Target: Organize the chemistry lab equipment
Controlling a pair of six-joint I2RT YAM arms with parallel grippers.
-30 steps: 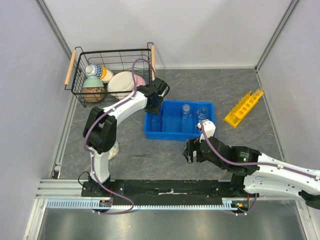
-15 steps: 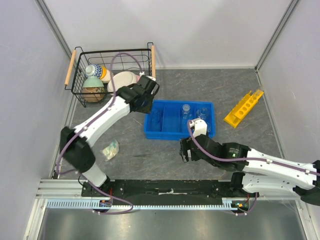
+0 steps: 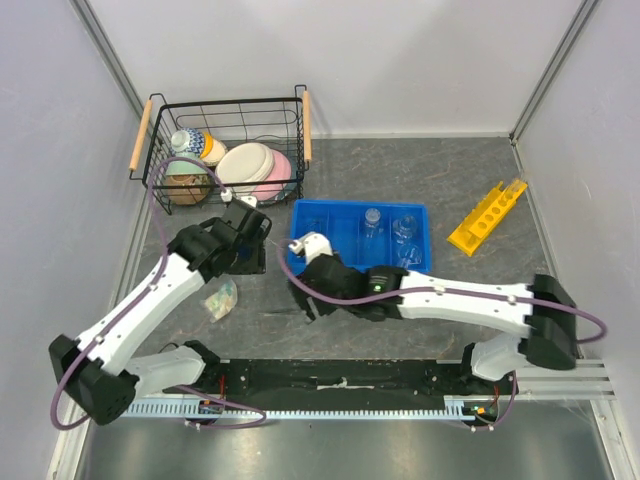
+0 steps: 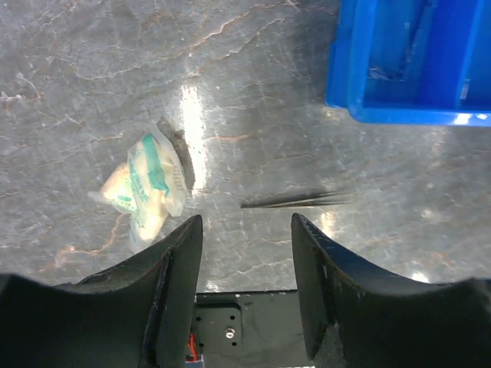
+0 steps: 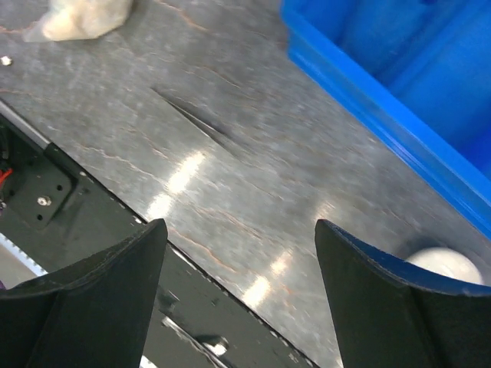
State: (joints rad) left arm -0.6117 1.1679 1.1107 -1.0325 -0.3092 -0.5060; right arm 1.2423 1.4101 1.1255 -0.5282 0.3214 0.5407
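Glass vessels [image 3: 372, 218] stand upright in the blue tray [image 3: 350, 205] mid-table, two clear pieces side by side in the right half, second one [image 3: 405, 228] just beside the first. Yellow rack [image 3: 487, 217] lies well apart at the right, angled toward the corner. Thin dark tool [image 4: 295, 202] lies flat on the grey table [image 3: 460, 160] just in front of the tray's near-left corner, touching nothing. Left arm is folded: elbow out low at the left, forearm running up and right, left gripper [image 3: 245, 243] between the wire basket [image 3: 222, 105] and the tray, wrist pointing down at the table. Its wrist view shows the fingers [image 4: 178, 276] spread with nothing between them, the tool and a small soft packet [image 4: 142, 192] lying on the table below. Right arm reaches from the right base, elbow at the far right, forearm stretched long to the left across the tray's near edge, right gripper [image 3: 303, 297] well above the table near the tool. Its fingers [image 5: 115, 284] are wide apart and hold nothing; the tool sits ahead of them. Ceramic bowls [image 3: 250, 165] fill the basket at the back left.
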